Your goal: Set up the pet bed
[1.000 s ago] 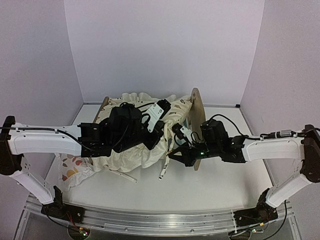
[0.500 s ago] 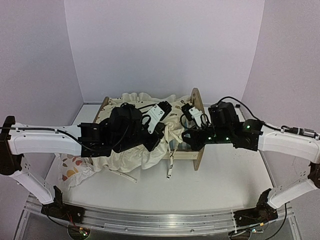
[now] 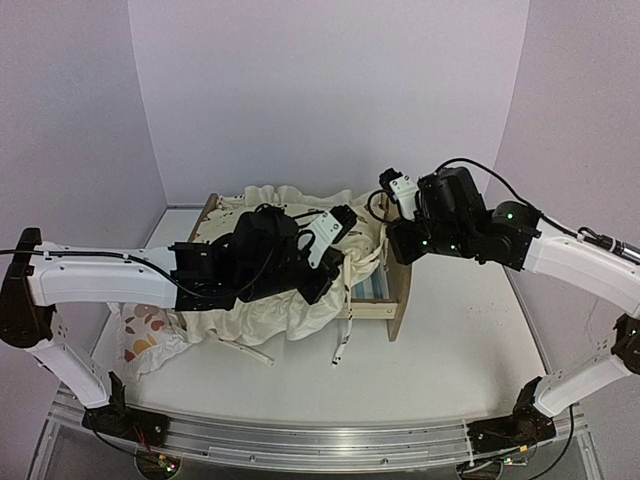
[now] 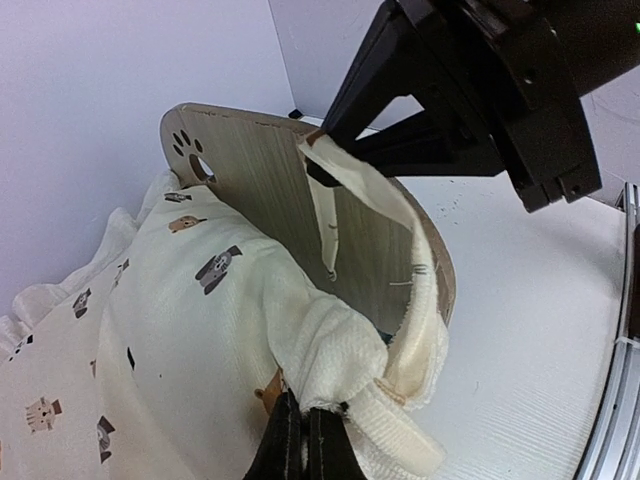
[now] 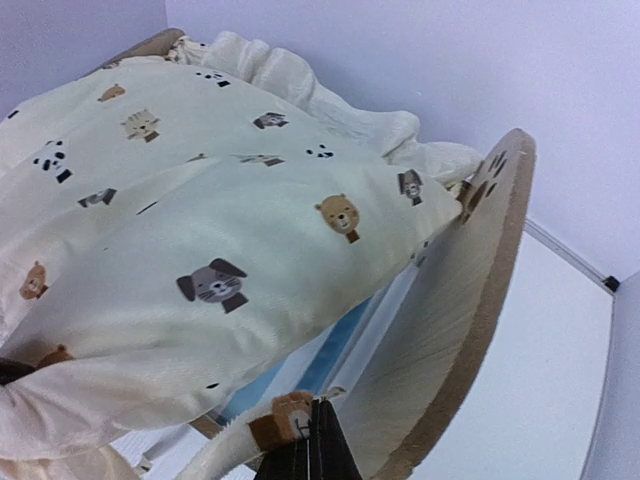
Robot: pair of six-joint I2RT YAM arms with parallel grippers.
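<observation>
Between the two claws, mid-worktop: pet bed [image 3: 402,300], one unit.
- Frame: light wood with visible grain. The arched headboard [image 4: 262,172] stands directly under the right claw [image 3: 395,245] and carries paw-print cutouts near its top edge [image 5: 487,178].
- Base: blue-and-white striped base [image 3: 368,290], showing just below the right claw and beside the left claw [image 3: 330,275]. The rest is covered.
- Covering: cream ruffled cushion [image 3: 265,305] heaped over the frame beneath the left claw. It is printed with small animal faces: grey dog, brown bear, cat, panda [image 5: 212,283].
- Left claw: clenched on a bunched corner of the cushion, with the fabric pinched between the fingertips [image 4: 300,440].
- Right claw: clenched on a cream tie [image 4: 345,185] of the cushion, held at the headboard's crest. The strap loops from there down to the left claw's pinched corner.
- Loose item: small white pillow [image 3: 145,335] with orange-brown prints, lying on the worktop [image 3: 450,360] well to the left of the left claw, under its arm.
</observation>
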